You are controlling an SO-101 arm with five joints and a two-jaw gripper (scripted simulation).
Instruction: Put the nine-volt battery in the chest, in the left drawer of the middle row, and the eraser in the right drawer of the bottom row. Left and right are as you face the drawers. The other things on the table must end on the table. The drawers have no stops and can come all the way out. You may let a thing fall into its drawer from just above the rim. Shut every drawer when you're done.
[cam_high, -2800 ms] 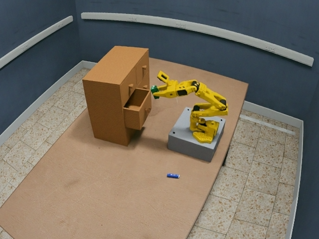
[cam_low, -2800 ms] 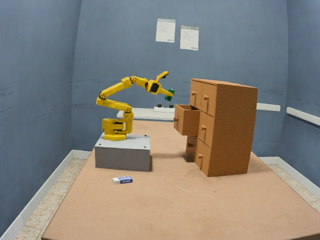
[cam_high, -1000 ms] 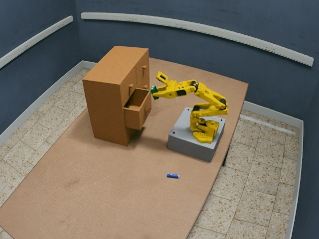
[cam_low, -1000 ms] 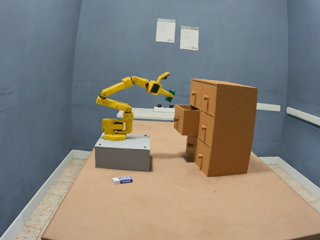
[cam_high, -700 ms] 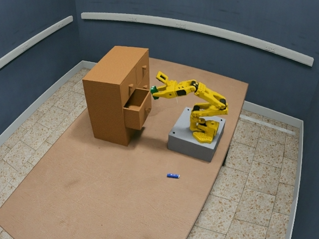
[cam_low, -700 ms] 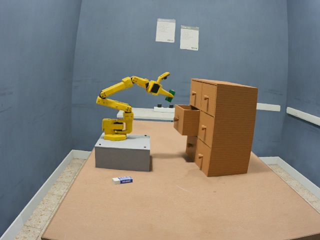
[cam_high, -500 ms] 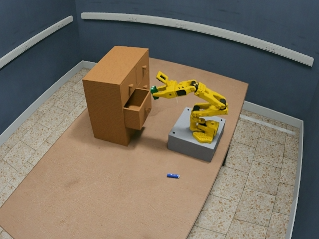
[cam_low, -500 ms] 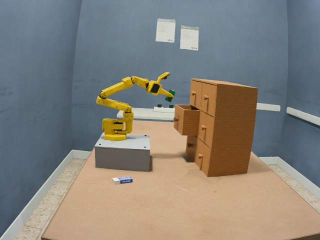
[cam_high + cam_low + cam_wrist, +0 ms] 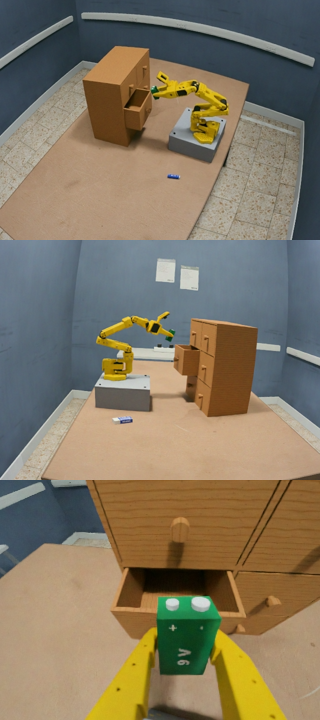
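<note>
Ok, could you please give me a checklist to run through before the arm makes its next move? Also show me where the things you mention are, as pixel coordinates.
1. Gripper (image 9: 155, 94) (image 9: 171, 335) (image 9: 186, 645) closed on the battery (image 9: 154, 90) (image 9: 169, 338) (image 9: 187, 642): ok.
2. Middle-row left drawer (image 9: 146, 113) (image 9: 191, 364) (image 9: 132, 623) open, not all the way out: ok.
3. Battery higher than that drawer's rim: ok.
4. Battery over the drawer's opening: not ok, it looks short of it, out in front.
5. Whole inside of the drawer free of other things: cannot tell, partly hidden.
6. Eraser (image 9: 173, 176) (image 9: 122, 420) in its drawer: not ok, on the table.
</note>
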